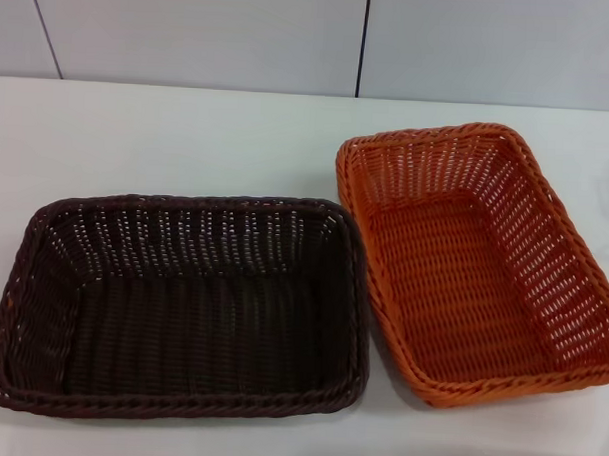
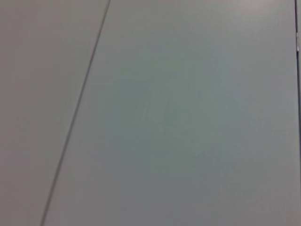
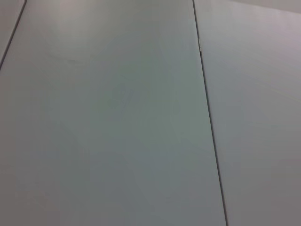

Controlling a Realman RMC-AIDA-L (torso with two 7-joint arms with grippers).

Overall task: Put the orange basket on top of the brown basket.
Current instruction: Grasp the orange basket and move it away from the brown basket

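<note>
The orange basket (image 1: 478, 264) sits on the white table at the right in the head view, empty, its long side running front to back and turned a little. The brown basket (image 1: 177, 304) sits to its left, nearer the front, empty, its long side running left to right. Its back right corner touches the orange basket's left side. Neither gripper shows in any view. Both wrist views show only plain grey panels with a thin dark seam.
The white table (image 1: 188, 134) runs back to a grey panelled wall (image 1: 241, 36) with dark vertical seams. Bare table lies behind the brown basket and along the front edge.
</note>
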